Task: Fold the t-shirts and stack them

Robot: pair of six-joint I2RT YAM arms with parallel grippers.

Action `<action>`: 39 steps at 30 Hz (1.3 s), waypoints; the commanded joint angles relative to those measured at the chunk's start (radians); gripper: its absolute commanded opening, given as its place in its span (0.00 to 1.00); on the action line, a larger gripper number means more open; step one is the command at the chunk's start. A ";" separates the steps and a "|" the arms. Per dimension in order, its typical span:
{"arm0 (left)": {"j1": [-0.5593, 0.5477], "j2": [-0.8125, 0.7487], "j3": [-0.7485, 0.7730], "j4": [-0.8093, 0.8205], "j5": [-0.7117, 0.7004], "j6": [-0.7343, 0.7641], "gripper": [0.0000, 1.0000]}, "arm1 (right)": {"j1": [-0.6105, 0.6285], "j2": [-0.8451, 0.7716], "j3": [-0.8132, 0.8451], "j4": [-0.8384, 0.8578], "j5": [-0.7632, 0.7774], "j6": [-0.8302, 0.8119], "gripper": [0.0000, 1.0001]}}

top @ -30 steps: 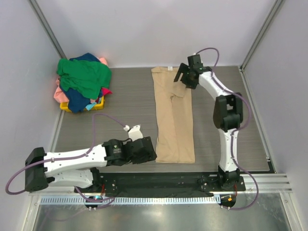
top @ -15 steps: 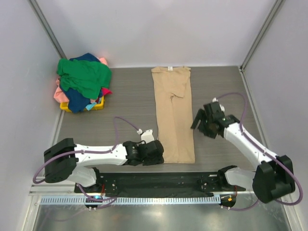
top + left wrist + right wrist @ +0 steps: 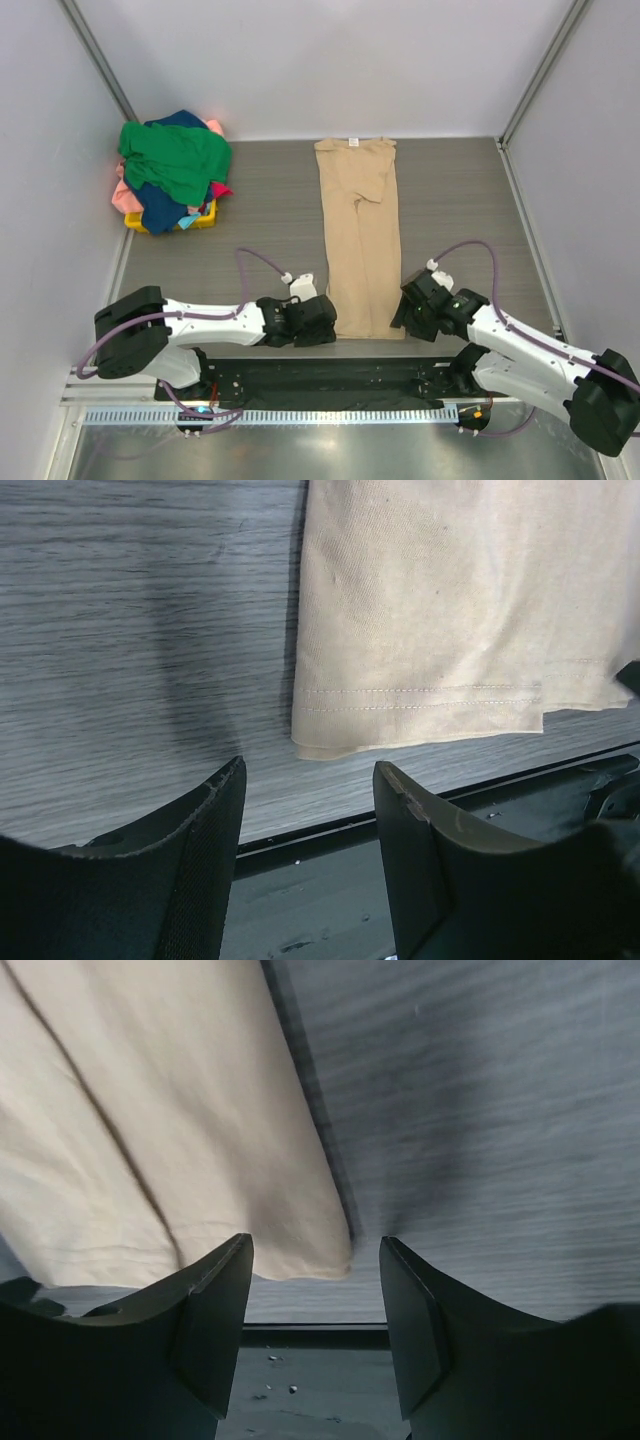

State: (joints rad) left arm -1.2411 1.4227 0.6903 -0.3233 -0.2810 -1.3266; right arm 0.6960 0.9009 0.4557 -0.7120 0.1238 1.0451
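A tan t-shirt (image 3: 362, 235), folded into a long narrow strip, lies flat mid-table, its neck label at the far end. My left gripper (image 3: 330, 322) is open and empty beside the shirt's near left corner (image 3: 330, 742). My right gripper (image 3: 400, 312) is open and empty beside the near right corner (image 3: 318, 1245). Neither touches the cloth. Green, navy and pink t-shirts (image 3: 172, 165) are heaped at the back left.
The heap hides most of a small yellow basket (image 3: 203, 218). A black rail (image 3: 330, 375) runs along the table's near edge, just below both grippers. Grey walls and metal posts close in the left, back and right sides.
My right arm swung from the shirt's far right end down to its near right corner. My left gripper moved down beside the near left corner.
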 commanded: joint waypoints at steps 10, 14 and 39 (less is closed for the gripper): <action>0.014 0.041 -0.014 0.099 -0.020 -0.013 0.54 | 0.117 0.030 -0.058 0.059 0.120 0.150 0.37; 0.015 0.082 -0.012 0.110 -0.027 -0.013 0.53 | 0.117 0.013 -0.060 0.040 0.131 0.144 0.22; -0.097 -0.024 0.130 -0.126 -0.109 -0.117 0.00 | 0.134 -0.106 0.061 -0.116 0.161 0.121 0.01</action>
State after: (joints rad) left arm -1.3262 1.4559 0.7685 -0.3374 -0.3332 -1.4151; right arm 0.8242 0.8154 0.4259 -0.7738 0.2123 1.1728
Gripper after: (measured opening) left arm 0.017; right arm 0.104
